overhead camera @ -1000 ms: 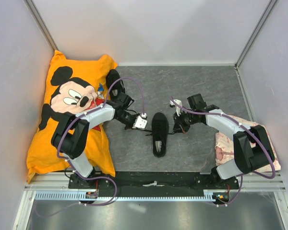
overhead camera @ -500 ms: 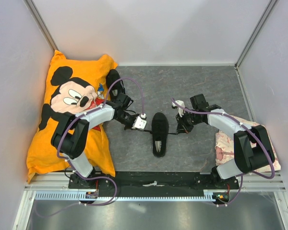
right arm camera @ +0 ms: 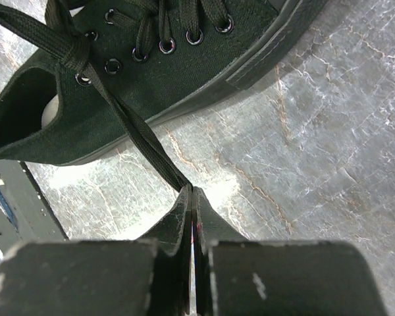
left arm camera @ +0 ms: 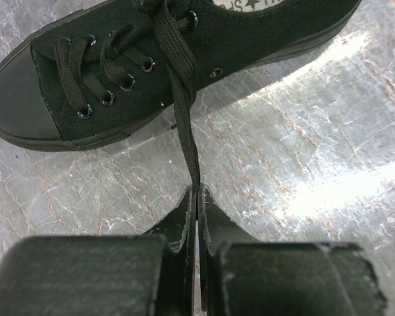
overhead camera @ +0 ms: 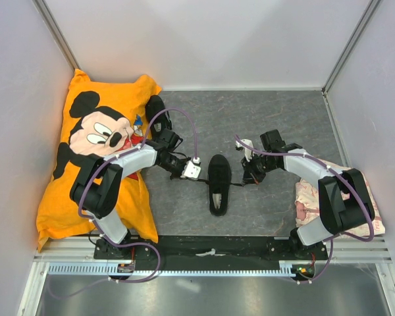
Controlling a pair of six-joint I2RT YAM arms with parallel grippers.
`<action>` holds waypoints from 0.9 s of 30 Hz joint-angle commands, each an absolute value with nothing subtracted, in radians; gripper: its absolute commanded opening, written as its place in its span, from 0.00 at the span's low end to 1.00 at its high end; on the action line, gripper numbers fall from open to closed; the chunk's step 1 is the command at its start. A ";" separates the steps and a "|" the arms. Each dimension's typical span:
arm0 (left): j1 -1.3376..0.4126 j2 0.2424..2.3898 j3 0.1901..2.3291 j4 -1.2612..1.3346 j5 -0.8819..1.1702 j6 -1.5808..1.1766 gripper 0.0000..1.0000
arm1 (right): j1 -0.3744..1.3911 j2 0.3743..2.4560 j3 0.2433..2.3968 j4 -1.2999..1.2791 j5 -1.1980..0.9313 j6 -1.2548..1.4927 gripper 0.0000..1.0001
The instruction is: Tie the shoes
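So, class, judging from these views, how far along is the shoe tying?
Done: laces threaded through the eyelets of the shoe, apparently crossed once at the top. In hand: left end effector and right end effector each pinch a lace end, taut sideways. Left: no bow yet.

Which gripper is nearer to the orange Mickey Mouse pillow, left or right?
Left. The left gripper is between the pillow and the black shoe, shut on a lace. The right gripper is on the shoe's far side, shut on the other lace.
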State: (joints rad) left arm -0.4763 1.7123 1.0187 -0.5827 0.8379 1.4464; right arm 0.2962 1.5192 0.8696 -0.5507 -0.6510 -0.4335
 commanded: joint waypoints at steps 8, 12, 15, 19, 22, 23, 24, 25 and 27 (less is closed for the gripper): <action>-0.471 1.704 0.991 -0.555 0.739 1.445 0.02 | 0.287 1.543 0.884 -0.545 -0.608 -0.437 0.00; -0.472 1.710 0.996 -0.552 0.741 1.445 0.02 | 0.285 1.552 0.887 -0.543 -0.597 -0.437 0.00; -0.479 1.715 0.999 -0.546 0.733 1.442 0.01 | 0.285 1.559 0.891 -0.535 -0.591 -0.434 0.00; -0.489 1.718 0.999 -0.540 0.727 1.427 0.01 | 0.285 1.562 0.899 -0.532 -0.644 -0.411 0.00; -0.492 1.701 1.003 -0.532 0.736 1.393 0.05 | 0.296 1.549 0.914 -0.534 -0.705 -0.391 0.00; -0.492 1.689 1.005 -0.532 0.748 1.382 0.22 | 0.295 1.549 0.920 -0.535 -0.748 -0.384 0.00; -0.492 1.674 1.005 -0.532 0.773 1.370 0.29 | 0.298 1.551 0.936 -0.540 -0.767 -0.379 0.04; -0.492 1.642 1.003 -0.532 0.782 1.352 0.36 | 0.299 1.551 0.943 -0.551 -0.787 -0.373 0.12; -0.492 1.603 0.993 -0.528 0.796 1.330 0.55 | 0.298 1.546 0.965 -0.563 -0.813 -0.370 0.31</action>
